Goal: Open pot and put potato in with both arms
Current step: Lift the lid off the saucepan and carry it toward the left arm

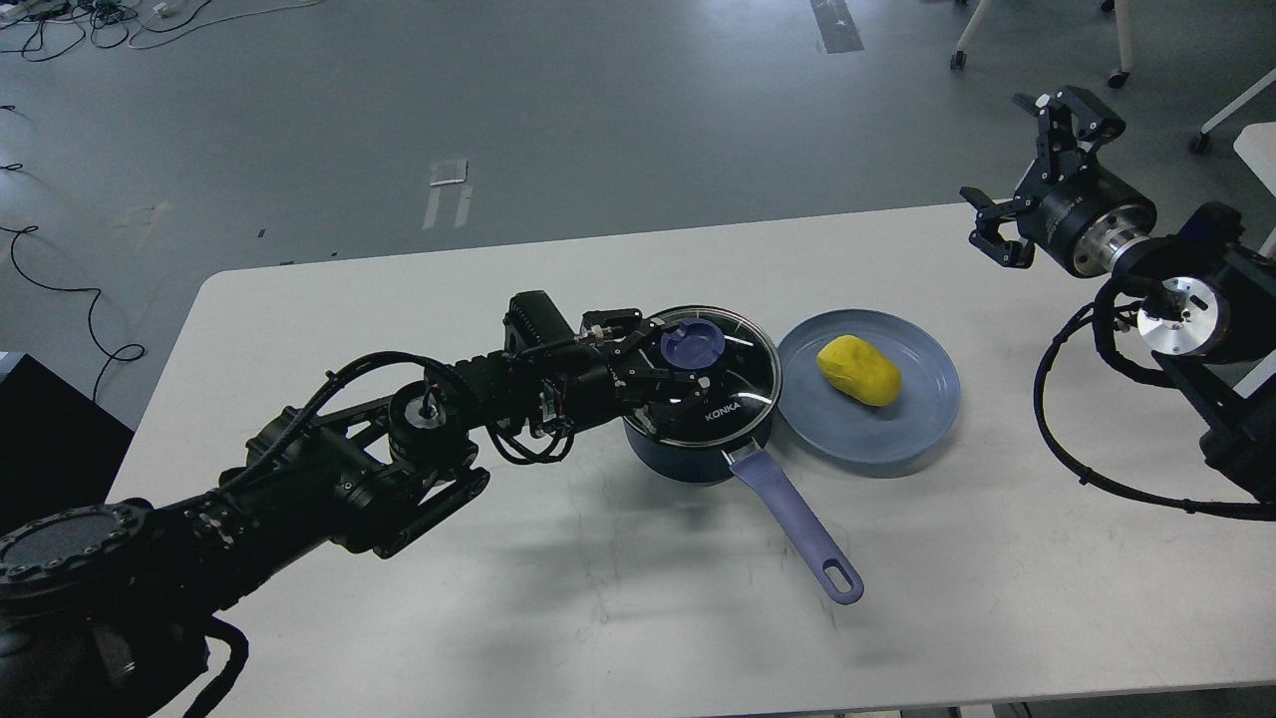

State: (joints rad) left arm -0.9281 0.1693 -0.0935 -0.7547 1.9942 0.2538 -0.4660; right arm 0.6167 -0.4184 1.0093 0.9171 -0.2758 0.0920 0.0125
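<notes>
Near the table's (pixel 399 638) middle, the pot (pixel 698 439) is standing with its glass lid (pixel 728 384) seated, its handle (pixel 797 529) pointing toward the near edge. The step in hand appears to be the opening: the left end effector (pixel 670 371) is reaching in from the left, its fingers (pixel 648 399) sitting on the lid around the blue knob (pixel 693 346). Whether those fingers are pressing the knob or merely bracketing it cannot be told from this view, since the dark parts overlap the glass. The left arm is lying low and nearly level over the table, elbow bent near the left edge, wrist aimed toward the right edge.

Just right of the pot, the potato (pixel 859 370) is resting on a plate (pixel 897 439), untouched; the plate rim is nearly touching the pot wall. The right end effector (pixel 1027 175) is hovering above the far right corner, well apart from the potato, its jaws spread wide and empty, fingers pointing toward the left and far edges.

By this reading, the next move calls for a firm closure on the knob and a straight lift, clearing the rim before carrying the lid aside; the right arm would then need to descend to the potato.
</notes>
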